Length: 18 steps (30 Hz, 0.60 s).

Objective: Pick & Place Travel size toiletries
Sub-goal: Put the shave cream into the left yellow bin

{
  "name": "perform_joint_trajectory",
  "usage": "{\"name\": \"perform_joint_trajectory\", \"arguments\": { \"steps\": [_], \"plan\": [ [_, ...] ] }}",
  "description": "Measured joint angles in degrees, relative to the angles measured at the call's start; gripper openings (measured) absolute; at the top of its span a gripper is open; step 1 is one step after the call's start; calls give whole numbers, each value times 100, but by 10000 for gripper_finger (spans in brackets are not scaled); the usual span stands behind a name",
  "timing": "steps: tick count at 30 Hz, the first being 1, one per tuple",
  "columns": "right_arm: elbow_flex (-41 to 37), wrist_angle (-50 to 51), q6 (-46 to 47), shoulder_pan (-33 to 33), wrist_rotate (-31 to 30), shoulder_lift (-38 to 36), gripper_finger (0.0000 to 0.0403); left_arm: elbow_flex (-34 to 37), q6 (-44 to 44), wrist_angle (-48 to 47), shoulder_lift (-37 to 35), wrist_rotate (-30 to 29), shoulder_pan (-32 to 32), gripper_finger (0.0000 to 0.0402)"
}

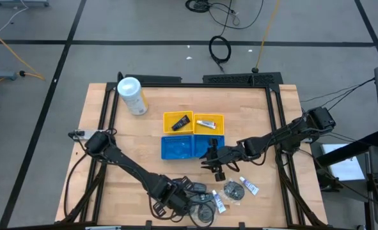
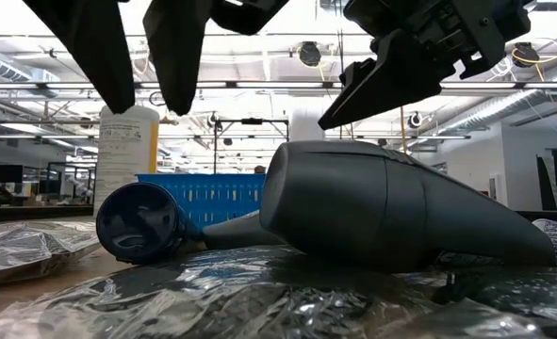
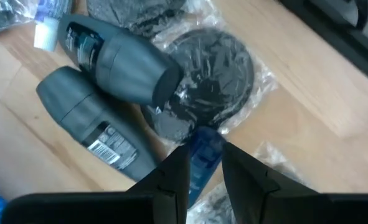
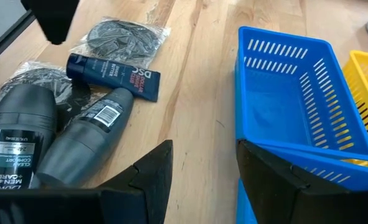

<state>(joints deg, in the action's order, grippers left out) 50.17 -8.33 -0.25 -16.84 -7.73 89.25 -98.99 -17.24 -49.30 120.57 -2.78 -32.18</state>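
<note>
The travel size toiletries lie in a heap near the table's front edge: two grey deodorant sticks [image 3: 90, 121] [image 3: 118, 56], a dark blue tube [image 4: 112, 76], grey round clear-wrapped pieces [image 3: 212, 78] and white tubes [image 1: 249, 186]. My left gripper [image 3: 205, 152] hangs open just above the blue tube [image 2: 139, 221], one finger on either side of it and clear of it. The tube lies partly on the clear-wrapped pieces. My right gripper [image 4: 202, 155] stands open above the table between the heap and the blue tray [image 4: 296, 106], with nothing between its fingers.
A yellow tray [image 1: 193, 114] behind the blue tray [image 1: 176, 148] holds a black piece [image 1: 182, 121] and a white tube [image 1: 206, 124]. A large white canister [image 1: 132, 96] stands at the far left. Bare wood lies left of the trays.
</note>
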Motion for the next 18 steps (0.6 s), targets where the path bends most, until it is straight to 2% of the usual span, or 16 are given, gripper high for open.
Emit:
{"name": "perform_joint_trajectory", "arguments": {
  "steps": [12,18],
  "plan": [
    [0,2,6,0,-2,0,171,402,415,646,0,-21,-25,97],
    [0,-3,7,0,-2,0,171,405,499,640,0,-24,-22,154]
  ]
}}
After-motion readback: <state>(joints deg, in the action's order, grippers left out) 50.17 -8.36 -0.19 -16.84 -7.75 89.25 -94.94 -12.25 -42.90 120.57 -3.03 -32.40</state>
